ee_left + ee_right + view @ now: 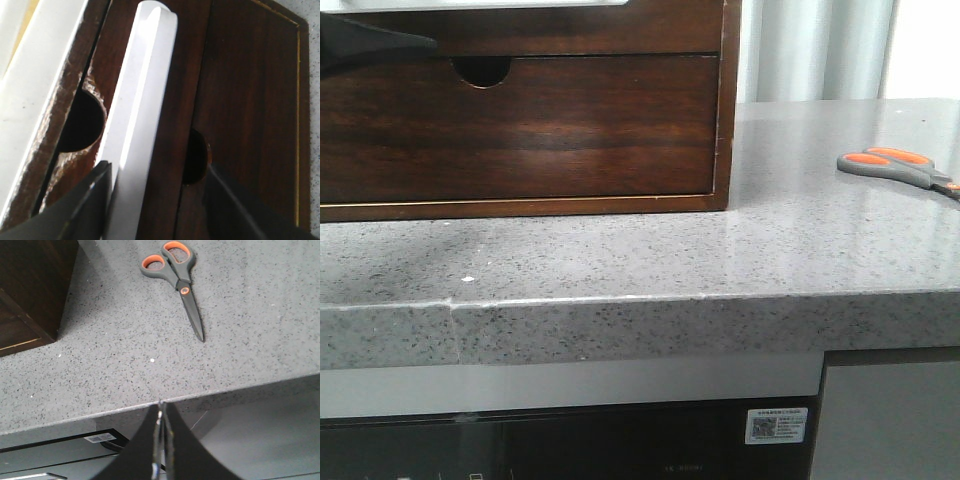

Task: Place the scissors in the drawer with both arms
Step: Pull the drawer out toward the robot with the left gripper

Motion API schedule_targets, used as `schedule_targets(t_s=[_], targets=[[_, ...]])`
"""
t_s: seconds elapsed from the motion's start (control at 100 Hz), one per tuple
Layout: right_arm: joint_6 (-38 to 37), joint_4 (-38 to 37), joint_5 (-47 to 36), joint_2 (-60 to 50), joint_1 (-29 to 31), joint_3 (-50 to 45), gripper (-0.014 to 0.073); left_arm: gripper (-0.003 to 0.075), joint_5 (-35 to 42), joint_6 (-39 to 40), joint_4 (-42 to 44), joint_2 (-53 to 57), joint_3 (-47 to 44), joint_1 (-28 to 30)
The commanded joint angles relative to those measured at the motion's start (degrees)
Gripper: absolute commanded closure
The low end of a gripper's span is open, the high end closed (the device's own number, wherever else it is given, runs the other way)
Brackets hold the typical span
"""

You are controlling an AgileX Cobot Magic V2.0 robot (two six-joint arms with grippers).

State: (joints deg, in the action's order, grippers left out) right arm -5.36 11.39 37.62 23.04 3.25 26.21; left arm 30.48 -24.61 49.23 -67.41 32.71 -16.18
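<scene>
We see the scissors (898, 169) lying flat near the tabletop's (620, 260) right edge, well apart from the drawer (145, 115). Our left fingers (95, 200) spread wide around its white rim; our right fingers (172, 440) are pressed together, holding nothing.

I see a speckled grey stone-like surface (620, 260), polished enough to carry soft reflections. The scissors (176, 277) have matt grey plastic handles with orange lining and dull dark blades. The cabinet (550, 130) is dark brown wood with visible grain and a light sheen. In the left wrist view, the drawer (142, 115) shows a smooth white rim, and the cutout edge (75, 85) looks rough and chipped.
</scene>
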Motion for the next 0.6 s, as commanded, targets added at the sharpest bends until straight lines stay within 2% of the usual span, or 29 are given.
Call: schedule_targets(t_s=[0.0, 0.2, 0.49, 0.54, 0.59], targets=[[0.2, 0.4, -3.3, 0.9, -0.1, 2.0, 0.0710, 0.0391, 2.9, 0.1, -2.3, 0.3, 1.8, -0.6], [0.2, 0.4, -3.3, 0.9, -0.1, 2.0, 0.0710, 0.0418, 2.7, 0.1, -2.7, 0.3, 1.8, -0.6], [0.2, 0.4, -3.3, 0.9, -0.1, 2.0, 0.0710, 0.0678, 1.4, 0.1, -2.7, 0.3, 1.8, -0.6], [0.2, 0.4, -3.2, 0.9, -0.1, 2.0, 0.0710, 0.0715, 1.4, 0.1, -2.7, 0.3, 1.8, -0.6], [0.2, 0.4, -3.2, 0.9, -0.1, 2.0, 0.0710, 0.0716, 1.4, 0.1, -2.7, 0.3, 1.8, -0.6]])
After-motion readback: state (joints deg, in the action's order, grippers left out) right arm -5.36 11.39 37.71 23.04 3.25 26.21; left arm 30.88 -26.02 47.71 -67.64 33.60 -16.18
